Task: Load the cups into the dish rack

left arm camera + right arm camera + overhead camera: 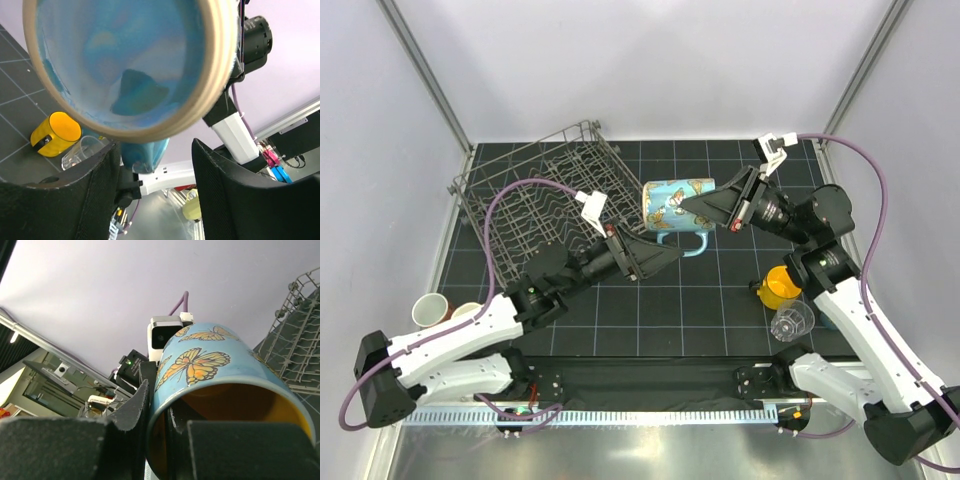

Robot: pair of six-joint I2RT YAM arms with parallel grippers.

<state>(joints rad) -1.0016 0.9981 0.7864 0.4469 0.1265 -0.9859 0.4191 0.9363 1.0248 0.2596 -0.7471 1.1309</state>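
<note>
A light blue mug with orange butterflies (678,205) hangs on its side above the mat. My right gripper (715,208) is shut on its rim, one finger inside the orange interior and one outside (159,405). The mug (215,370) fills the lower right of the right wrist view. My left gripper (660,258) is open just below the mug's handle (688,243). In the left wrist view the mug's base (130,65) looms above the open fingers (155,195), and the handle (145,152) sits by the left finger without being clamped. The grey wire dish rack (535,190) stands at the back left.
A yellow cup (780,287) and a clear tumbler (792,322) stand at the front right, both also in the left wrist view as the yellow cup (55,134) and tumbler (82,151). Two cream cups (430,309) sit off the mat's left edge. The rack (295,340) shows at the right wrist view's right.
</note>
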